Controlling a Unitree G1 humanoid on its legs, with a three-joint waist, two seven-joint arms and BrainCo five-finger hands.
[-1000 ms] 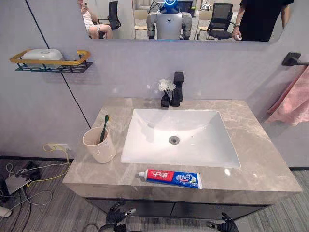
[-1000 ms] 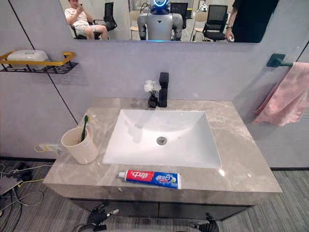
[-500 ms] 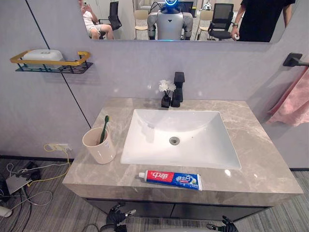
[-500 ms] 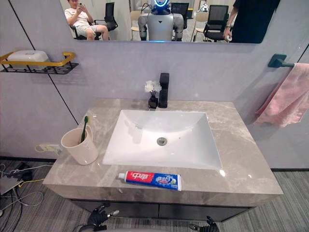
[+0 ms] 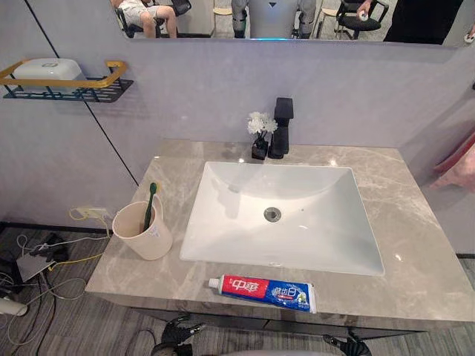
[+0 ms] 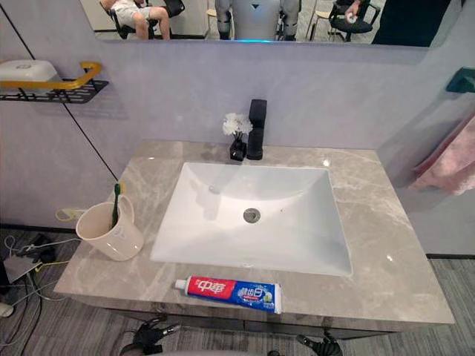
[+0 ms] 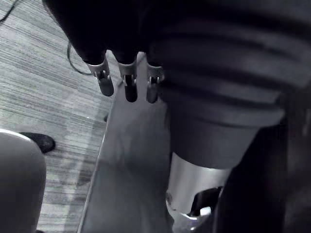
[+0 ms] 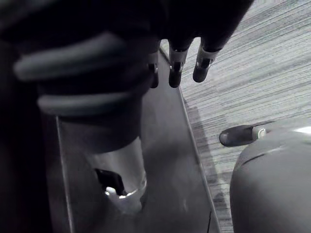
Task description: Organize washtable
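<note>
1. Fingers (image 7: 130,83) on the left hand (image 5: 180,332) hang straight and loose with nothing in them, and the right hand (image 5: 347,345) is just as slack and empty. Both are low down, in front of the basin and under the counter's front edge.
2. Counter (image 5: 423,259): grey veined stone, polished enough to show glare spots, so I'd guess it's slick.
3. Basin (image 5: 312,230): glossy white rectangle with sloped walls and a round metal drain (image 5: 272,213) in the middle.
4. Toothpaste tube (image 5: 261,291): soft, flat, red and blue, lying just in front of the basin near the counter's front edge. Biggest worry imo: a sloppy reach from below could nudge it over the edge, or it could squash and skid on the stone.
5. Cup (image 5: 145,239): smooth, beige, tapered, left of the basin. A knock on the rim could tip it.
6. Faucet (image 5: 280,127): black and boxy, behind the basin, with a small dark vase (image 5: 259,137) of white flowers just beside it.
7. Toothbrush (image 5: 151,205): thin, green, leaning inside the cup.
</note>
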